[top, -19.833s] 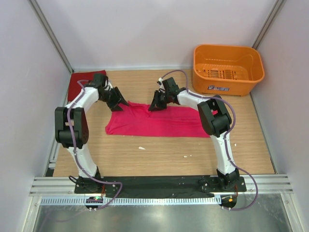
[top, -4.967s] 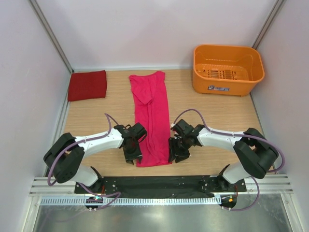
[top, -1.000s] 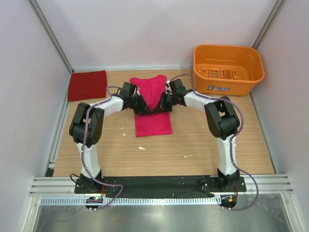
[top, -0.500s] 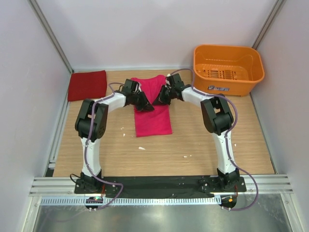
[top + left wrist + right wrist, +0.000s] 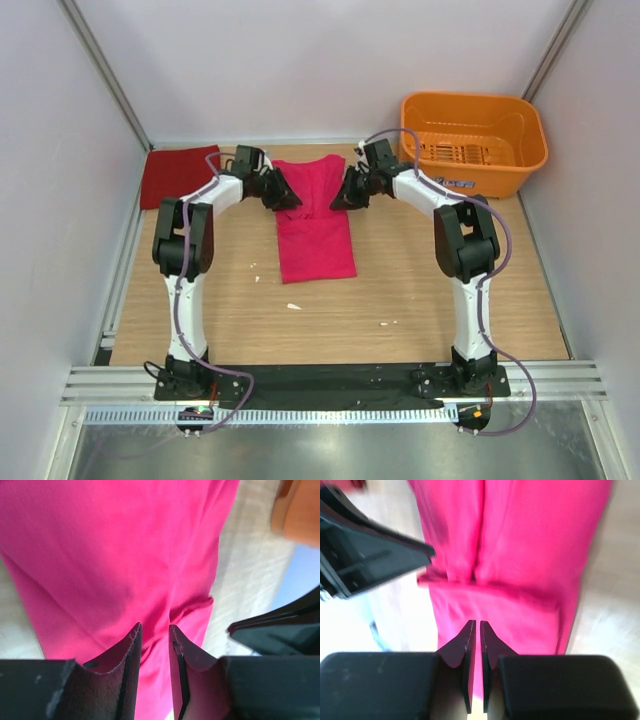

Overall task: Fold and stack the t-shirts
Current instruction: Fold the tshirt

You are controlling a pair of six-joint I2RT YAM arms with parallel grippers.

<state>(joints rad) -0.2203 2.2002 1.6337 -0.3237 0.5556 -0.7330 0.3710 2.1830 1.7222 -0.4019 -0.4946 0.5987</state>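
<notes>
- Pink t-shirt point(image 5: 317, 245) lies folded by the surface's point(image 5: 420, 290) far edge; crimson t-shirt point(image 5: 180, 177) in the far-left corner.
- Left hand point(image 5: 283, 197) slightly open, empty; right hand point(image 5: 347, 197) nearly closed, grip unclear.
- Release fully, then lift straight up, sparing the fold.

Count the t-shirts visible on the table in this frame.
2. A magenta-pink t-shirt lies part-folded at the middle of the table's far half; a folded crimson t-shirt sits in the far left corner. Nothing shows whether more lie underneath.

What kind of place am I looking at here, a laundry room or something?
Probably a robotics test cell, not a laundry: a wooden table boxed in by plain white walls, with a left arm and right arm bolted at its edge, practising on a pink t-shirt.
</notes>
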